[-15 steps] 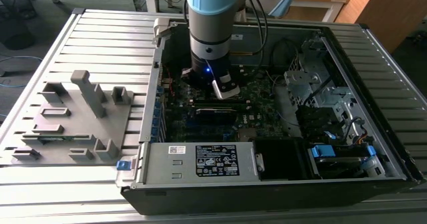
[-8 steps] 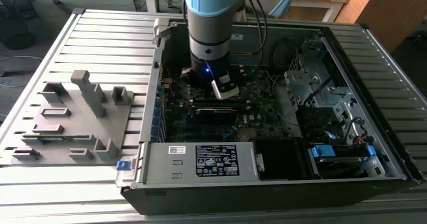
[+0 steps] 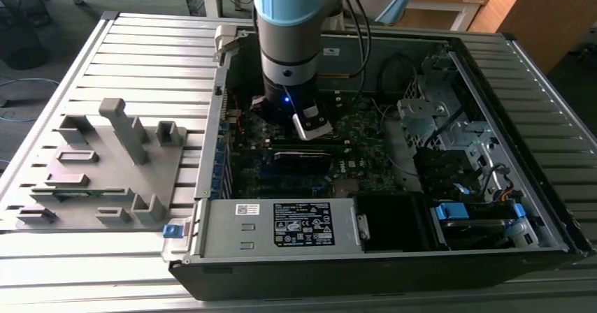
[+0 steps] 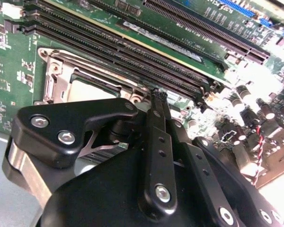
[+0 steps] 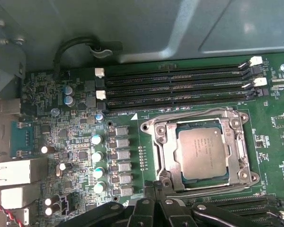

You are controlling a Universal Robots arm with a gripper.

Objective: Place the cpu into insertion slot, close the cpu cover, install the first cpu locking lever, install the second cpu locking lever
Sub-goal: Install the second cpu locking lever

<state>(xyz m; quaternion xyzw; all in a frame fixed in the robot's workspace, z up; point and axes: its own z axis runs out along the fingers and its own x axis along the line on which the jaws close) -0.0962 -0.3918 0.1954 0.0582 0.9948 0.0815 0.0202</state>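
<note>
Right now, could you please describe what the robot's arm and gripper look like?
The arm is a thick cylinder with a light blue cap and grey body, a small blue light glowing near its wrist. The gripper is matte black, built from bolted linkage bars with silver screws.

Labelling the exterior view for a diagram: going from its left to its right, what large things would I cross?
Grey fixture tray → robot arm over the motherboard → silver drive cage.

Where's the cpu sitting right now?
In the first wrist view the cpu lies in the insertion slot, under the closed cpu cover, beside the long memory slots.
</note>
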